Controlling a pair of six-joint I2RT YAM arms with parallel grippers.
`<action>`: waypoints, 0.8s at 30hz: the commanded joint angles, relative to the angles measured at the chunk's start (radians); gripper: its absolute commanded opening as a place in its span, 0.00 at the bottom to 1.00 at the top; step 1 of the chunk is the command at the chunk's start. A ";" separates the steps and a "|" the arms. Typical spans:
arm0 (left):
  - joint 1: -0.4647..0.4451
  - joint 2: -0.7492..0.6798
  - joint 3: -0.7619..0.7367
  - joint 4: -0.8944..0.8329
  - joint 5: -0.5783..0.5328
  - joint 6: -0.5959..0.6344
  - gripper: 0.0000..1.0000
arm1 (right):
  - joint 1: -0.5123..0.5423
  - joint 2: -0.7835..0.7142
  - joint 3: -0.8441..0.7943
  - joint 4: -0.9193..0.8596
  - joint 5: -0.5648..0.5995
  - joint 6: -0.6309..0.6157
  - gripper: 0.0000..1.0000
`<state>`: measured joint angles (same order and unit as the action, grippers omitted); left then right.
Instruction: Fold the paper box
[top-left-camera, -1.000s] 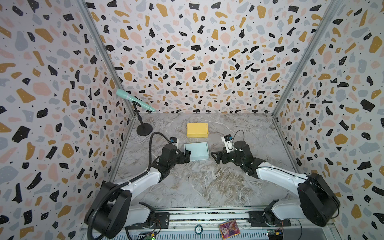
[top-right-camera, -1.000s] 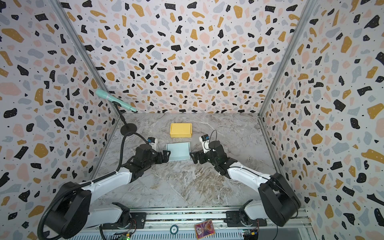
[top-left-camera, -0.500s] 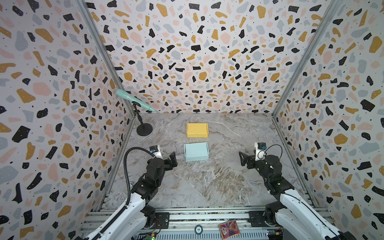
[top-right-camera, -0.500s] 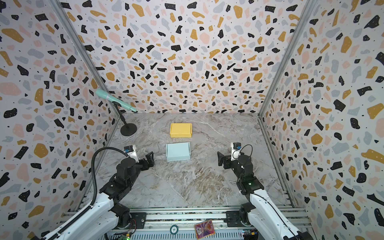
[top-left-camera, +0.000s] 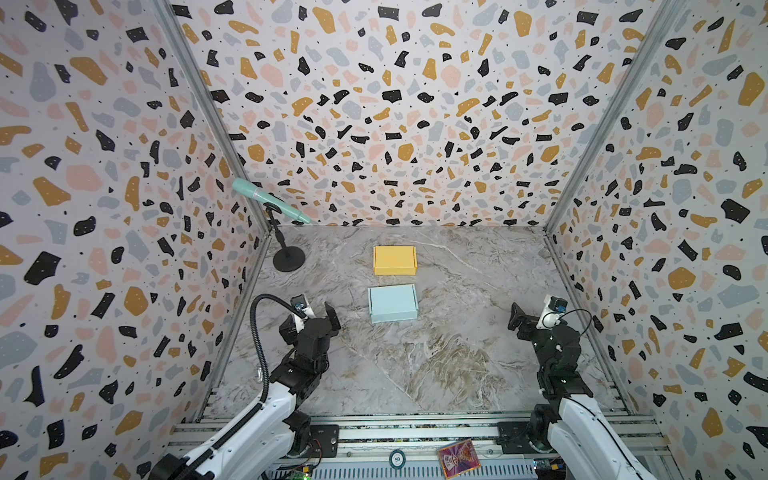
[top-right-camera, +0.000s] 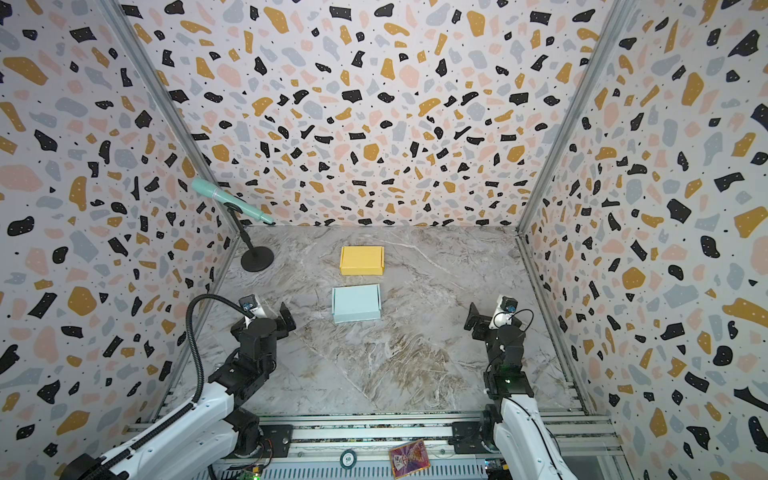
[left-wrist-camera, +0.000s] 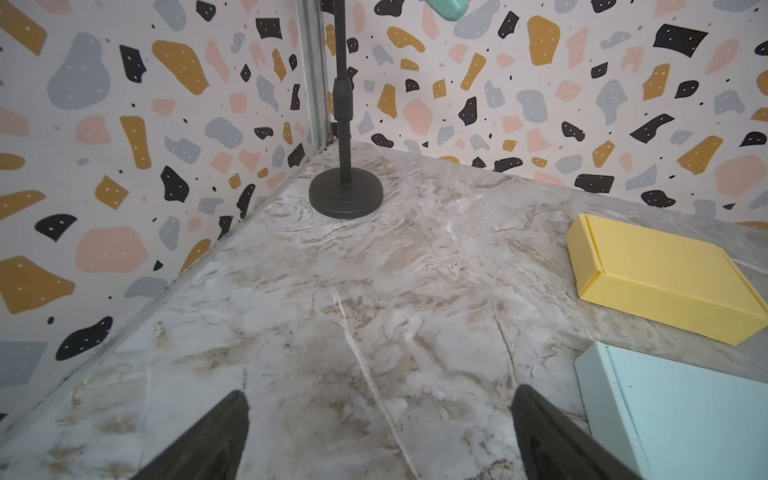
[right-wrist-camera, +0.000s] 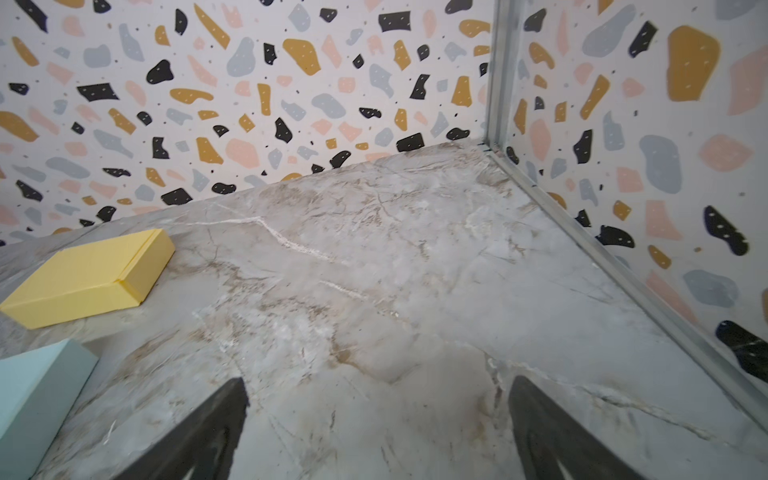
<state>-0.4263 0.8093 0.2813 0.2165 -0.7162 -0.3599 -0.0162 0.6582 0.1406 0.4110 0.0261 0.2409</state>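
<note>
A light blue paper box (top-left-camera: 392, 303) (top-right-camera: 356, 304) lies flat and closed on the marble table. A closed yellow box (top-left-camera: 394, 260) (top-right-camera: 361, 260) sits just behind it. My left gripper (top-left-camera: 320, 318) (top-right-camera: 270, 320) hangs open to the left of the blue box, apart from it. My right gripper (top-left-camera: 530, 322) (top-right-camera: 484, 322) is open far to its right, near the side wall. In the left wrist view the open gripper (left-wrist-camera: 380, 419) has only bare table between its fingers, with the blue box (left-wrist-camera: 681, 415) and the yellow box (left-wrist-camera: 660, 278) off to one side. The right wrist view shows the same: gripper (right-wrist-camera: 376, 411), blue box (right-wrist-camera: 37, 395), yellow box (right-wrist-camera: 87, 278).
A black microphone stand (top-left-camera: 289, 257) (left-wrist-camera: 345, 193) with a teal microphone (top-left-camera: 270, 203) stands at the back left corner. Patterned walls close in three sides. A metal rail (top-left-camera: 415, 428) runs along the front, with a small colourful card (top-left-camera: 457, 457) on it.
Both arms have drawn back from the blue box, toward the front and out to their own sides. The blue box stays where it was, untouched.
</note>
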 joint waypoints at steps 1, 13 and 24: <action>0.005 0.002 0.018 0.108 -0.103 0.107 1.00 | -0.050 0.008 -0.006 0.064 -0.079 -0.005 0.99; 0.006 0.157 -0.010 0.235 -0.186 0.191 1.00 | -0.062 0.044 -0.023 0.068 -0.071 -0.106 0.99; 0.008 0.217 -0.095 0.383 -0.220 0.206 1.00 | -0.062 0.082 -0.052 0.122 -0.068 -0.122 0.99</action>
<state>-0.4263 1.0069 0.2123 0.4801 -0.8955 -0.1738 -0.0750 0.7261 0.0971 0.4801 -0.0448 0.1314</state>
